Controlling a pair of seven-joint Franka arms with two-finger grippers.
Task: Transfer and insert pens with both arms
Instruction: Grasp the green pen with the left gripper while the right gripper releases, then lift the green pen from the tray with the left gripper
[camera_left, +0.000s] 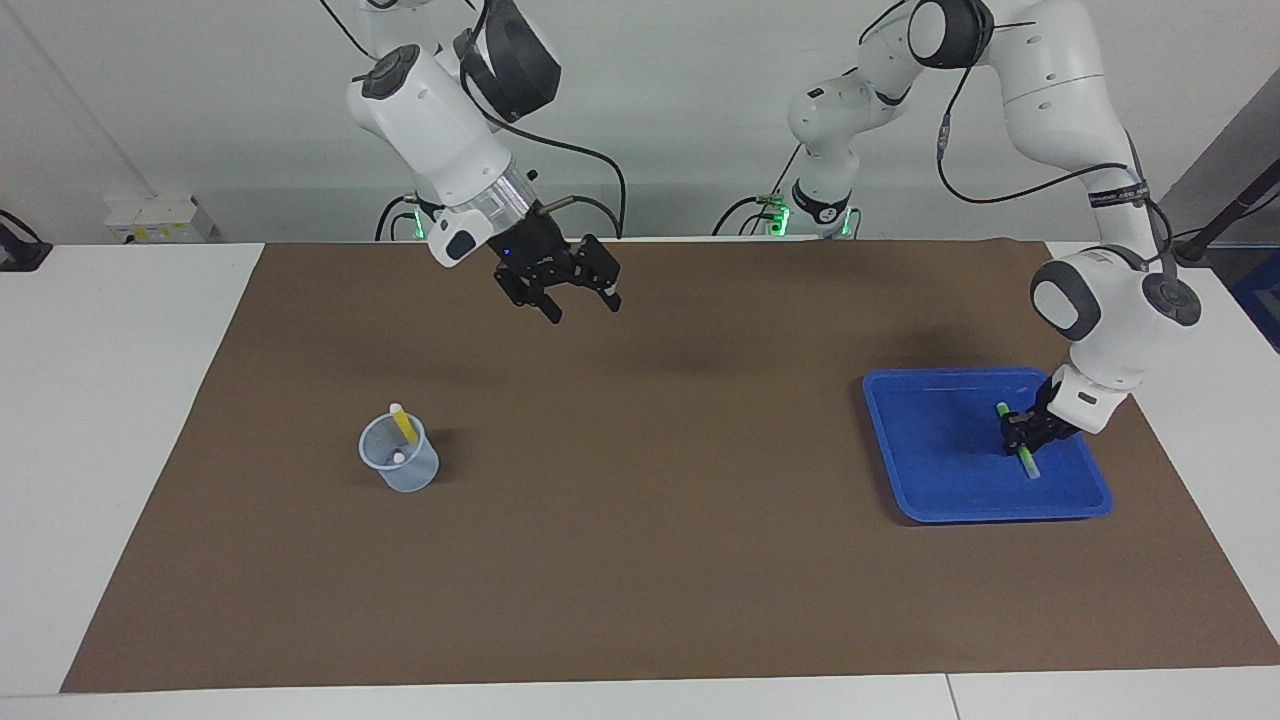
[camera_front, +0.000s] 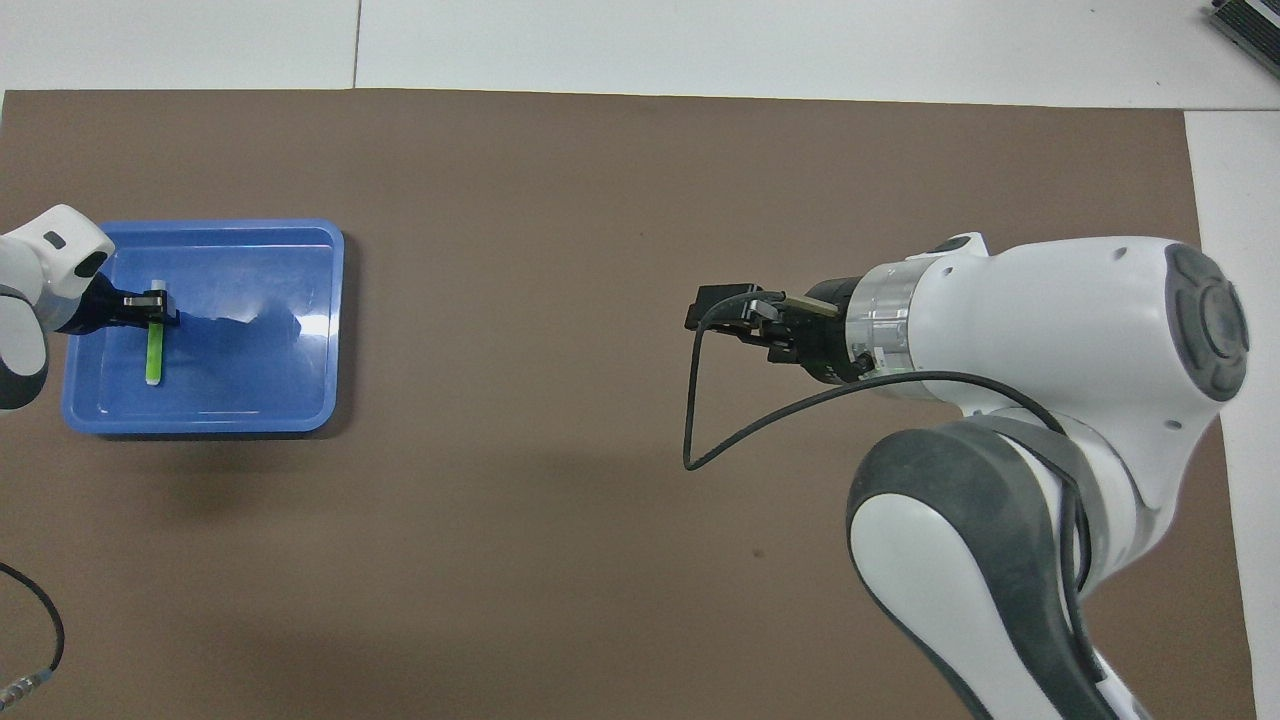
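A green pen (camera_left: 1027, 460) (camera_front: 153, 352) lies in the blue tray (camera_left: 930, 450) (camera_front: 250, 375) at the left arm's end of the table. My left gripper (camera_left: 1021, 432) (camera_front: 152, 309) is down in the tray, part open around the pen near its pale cap end. A clear cup (camera_left: 400, 462) toward the right arm's end holds a yellow pen (camera_left: 403, 424) leaning on its rim, with a whitish pen end showing inside. My right gripper (camera_left: 583, 308) hangs open and empty over the brown mat, between cup and tray. In the overhead view the right arm hides the cup.
A brown mat (camera_left: 650, 560) covers most of the white table. A loop of black cable (camera_front: 700, 440) hangs from the right wrist. The arms' bases with green lights (camera_left: 775, 215) stand at the robots' edge.
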